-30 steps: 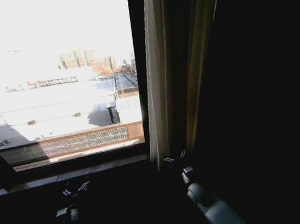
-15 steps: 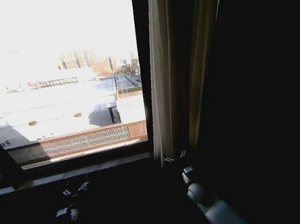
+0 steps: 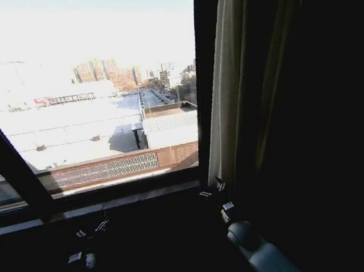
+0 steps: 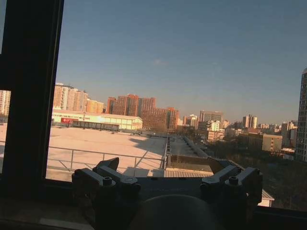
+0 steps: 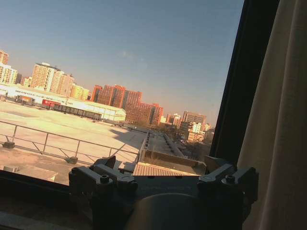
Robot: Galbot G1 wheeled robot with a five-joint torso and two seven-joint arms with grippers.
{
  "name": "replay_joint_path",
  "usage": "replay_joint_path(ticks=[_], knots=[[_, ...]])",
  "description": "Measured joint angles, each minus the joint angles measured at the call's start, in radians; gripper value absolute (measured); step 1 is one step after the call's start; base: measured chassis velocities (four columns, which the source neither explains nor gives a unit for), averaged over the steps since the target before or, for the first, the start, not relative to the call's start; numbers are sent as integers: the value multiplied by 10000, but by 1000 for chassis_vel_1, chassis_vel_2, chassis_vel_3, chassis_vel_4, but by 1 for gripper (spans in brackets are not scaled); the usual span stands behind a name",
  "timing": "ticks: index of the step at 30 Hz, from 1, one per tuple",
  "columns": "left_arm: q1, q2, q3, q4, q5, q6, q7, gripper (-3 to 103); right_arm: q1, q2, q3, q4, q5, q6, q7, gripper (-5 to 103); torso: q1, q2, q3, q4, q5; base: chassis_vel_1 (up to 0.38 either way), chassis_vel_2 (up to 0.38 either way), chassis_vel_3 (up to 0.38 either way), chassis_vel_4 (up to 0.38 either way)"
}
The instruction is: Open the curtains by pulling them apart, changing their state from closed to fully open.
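At 9 o'clock in the head view, one diagonal dark frame bar [image 3: 2,149] crosses the window, running from top left down toward the sill [image 3: 110,202]. No containers anywhere, nothing held in anything.

Left gripper [image 3: 92,229] sits low at about 7 o'clock, under the sill, arm rising from the bottom edge, pointed at the glass. Left wrist view: left gripper [image 4: 165,179] has both fingers spread wide, open gap between them, city rooftops visible through it. Nothing pinched. It isn't touching any fabric.

Vertical dark window post [image 3: 204,73] stands just right of centre, 12 to 1 o'clock.

Right gripper [image 3: 211,191] is at 6 o'clock, just beside the bottom of the curtains, arm coming up from about 5 o'clock. Right wrist view: right gripper [image 5: 163,179] fingers also spread apart, empty, with the fabric hanging close beside one finger [image 5: 230,184]. Can't tell from the frames if it touches.

Curtains [image 3: 238,81] are bunched at 1 to 2 o'clock, right of the post, cream-beige vertical pleats running from the top edge down to sill level. Same curtains [image 5: 280,129] show as a pale pleated panel in the right wrist view. Right of the bunch is too dark to read.

Count: two grippers, both open-handed; one visible curtain bunch; two dark frame members; glass left of the post is uncovered.
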Motion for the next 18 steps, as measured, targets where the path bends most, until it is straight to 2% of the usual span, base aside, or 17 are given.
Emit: replay_joint_path(ticks=[18], knots=[[0,0,0,0,0,0,0,100,0,-1,0,0,0,0,0,100,-1,-1,0,-1,1,394,326,-399,-315]])
